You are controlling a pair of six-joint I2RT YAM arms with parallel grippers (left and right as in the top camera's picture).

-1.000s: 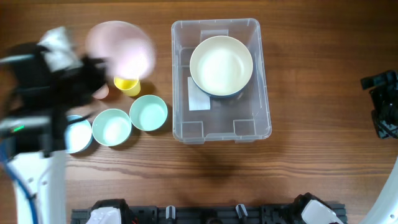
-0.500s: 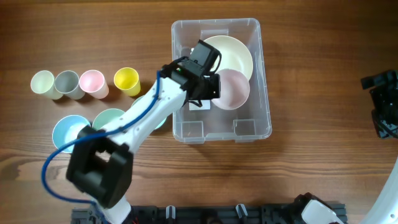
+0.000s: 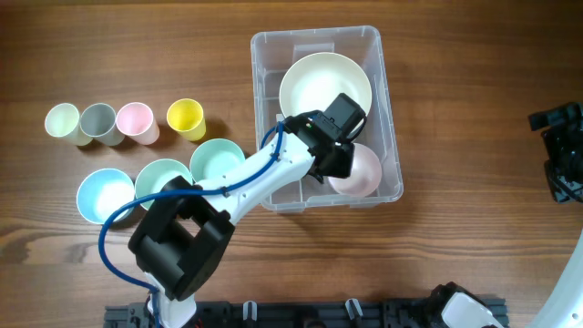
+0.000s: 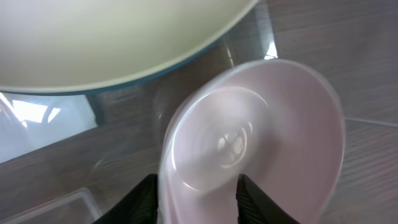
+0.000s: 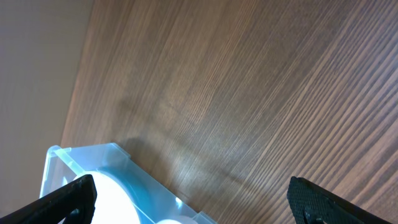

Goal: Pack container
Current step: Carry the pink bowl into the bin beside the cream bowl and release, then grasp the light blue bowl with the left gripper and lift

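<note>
1. Overhead view: the container (image 3: 314, 35) stands on the tabletop (image 3: 455, 255) just right of centre. A cream bowl (image 3: 325, 87) lies in its 12 o'clock half. The left tool (image 3: 342, 165) reaches in from 8 o'clock and is opening on the rim of a pink bowl (image 3: 363, 173) over the 5 o'clock corner. Three more bowls (image 3: 162, 184) and four cups (image 3: 135, 120) wait outside, toward 9 o'clock. The right tool (image 3: 563, 155) is parked at the 3 o'clock edge, well apart.

2. Left wrist view: the pink bowl is seen loosely between both fingers (image 4: 142, 200), tilted, just beside the cream bowl. Whether it touches the container floor cannot be told. The step in hand is judged to be the placing of this bowl. The release is under way, and a clear lift out is called for next.

3. Right wrist view: the fingers (image 5: 65, 198) are spread wide with nothing between them. A container corner shows at 7 o'clock.
</note>
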